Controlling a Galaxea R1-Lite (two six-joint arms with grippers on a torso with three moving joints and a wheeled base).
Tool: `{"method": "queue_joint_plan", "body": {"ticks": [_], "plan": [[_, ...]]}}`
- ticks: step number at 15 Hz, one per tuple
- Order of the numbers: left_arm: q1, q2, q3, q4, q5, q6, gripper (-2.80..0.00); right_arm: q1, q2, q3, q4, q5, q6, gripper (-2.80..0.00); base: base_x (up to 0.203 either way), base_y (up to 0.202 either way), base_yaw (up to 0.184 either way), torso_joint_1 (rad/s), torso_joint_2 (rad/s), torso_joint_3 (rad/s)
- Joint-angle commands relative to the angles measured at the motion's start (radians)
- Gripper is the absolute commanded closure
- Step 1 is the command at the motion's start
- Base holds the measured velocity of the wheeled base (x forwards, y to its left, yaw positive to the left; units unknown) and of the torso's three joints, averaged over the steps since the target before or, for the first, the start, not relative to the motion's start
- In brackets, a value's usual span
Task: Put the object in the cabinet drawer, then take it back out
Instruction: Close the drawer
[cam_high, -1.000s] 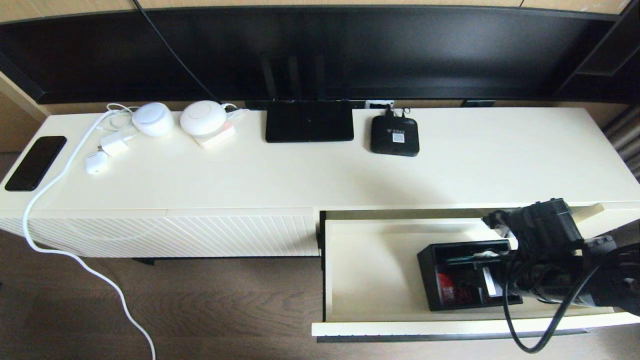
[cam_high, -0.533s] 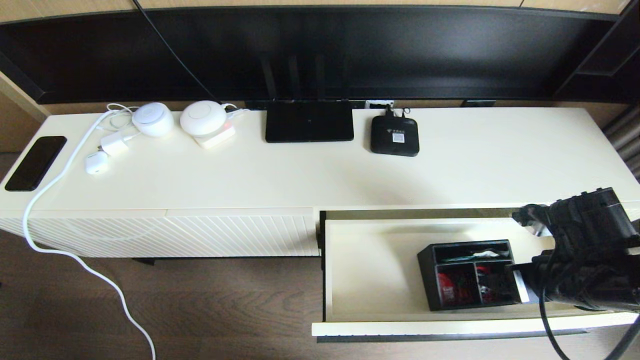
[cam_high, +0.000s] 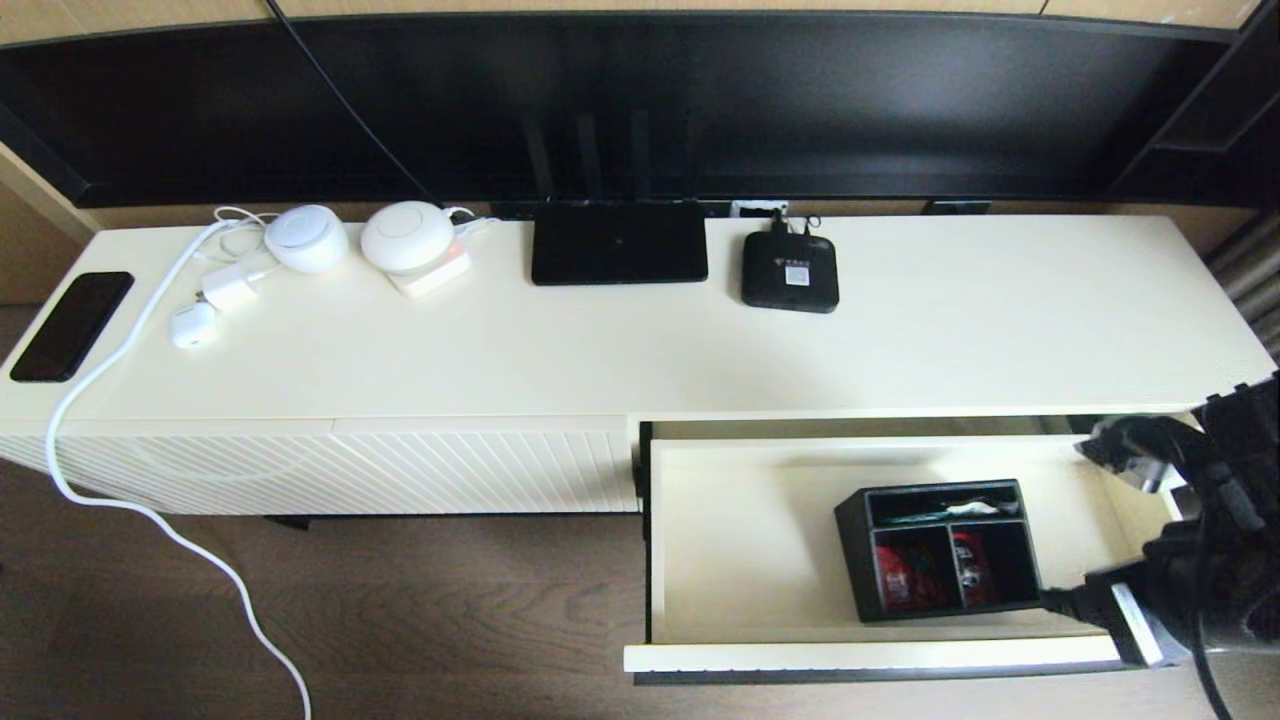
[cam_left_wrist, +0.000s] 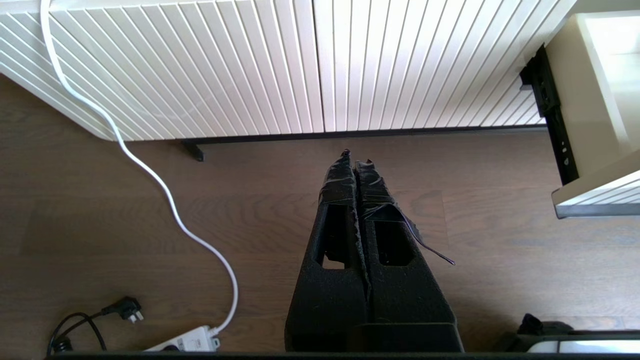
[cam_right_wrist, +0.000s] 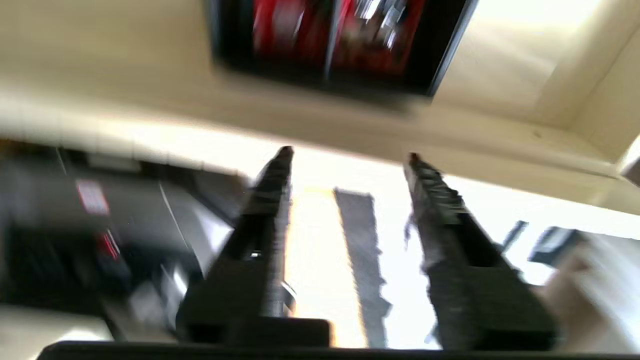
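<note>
The black organizer box (cam_high: 938, 550) stands on the floor of the open cabinet drawer (cam_high: 750, 530), right of its middle, with red packets in its two square compartments. My right gripper (cam_high: 1062, 600) is just off the box's near right corner, above the drawer's front rim, and touches nothing. In the right wrist view the right gripper (cam_right_wrist: 348, 155) is open and empty, with the box (cam_right_wrist: 345, 35) ahead of its tips. My left gripper (cam_left_wrist: 355, 157) is shut and empty, low over the wood floor in front of the closed ribbed panel (cam_left_wrist: 280, 65).
On the cabinet top sit a flat black router (cam_high: 618, 243), a small black set-top box (cam_high: 789, 272), white round devices (cam_high: 405, 237) and a phone (cam_high: 72, 325). A white cable (cam_high: 130, 505) trails to a power strip (cam_left_wrist: 185, 340) on the floor.
My right gripper has drawn back out of the organizer box, to the right and toward the drawer's front. The box stays in the drawer, now fully uncovered.
</note>
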Motion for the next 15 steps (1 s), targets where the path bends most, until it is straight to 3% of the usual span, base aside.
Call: {"method": "queue_joint_plan", "body": {"ticks": [1, 3, 7, 11, 15], "plan": [[0.000, 0.000, -0.001, 0.000, 0.000, 0.000, 0.00, 0.064, -0.064, 0.021, 0.056, 0.001, -0.057, 0.00, 0.000, 0.000, 0.000, 0.000, 0.00, 0.000], [0.000, 0.000, 0.000, 0.000, 0.000, 0.000, 0.00, 0.144, -0.074, 0.072, 0.084, -0.002, -0.112, 0.00, 0.000, 0.000, 0.000, 0.000, 0.00, 0.000], [0.000, 0.001, 0.001, 0.000, 0.000, 0.000, 0.00, 0.292, -0.028, 0.179, 0.075, -0.003, -0.137, 0.00, 0.000, 0.000, 0.000, 0.000, 0.00, 0.000], [0.000, 0.000, 0.000, 0.000, 0.000, 0.000, 0.00, 0.305, 0.045, 0.314, -0.127, -0.003, -0.235, 0.00, 0.000, 0.000, 0.000, 0.000, 0.00, 0.000], [0.000, 0.000, 0.001, 0.000, 0.000, 0.000, 0.00, 0.303, 0.077, 0.432, -0.277, -0.011, -0.269, 0.00, 0.000, 0.000, 0.000, 0.000, 0.00, 0.000]]}}
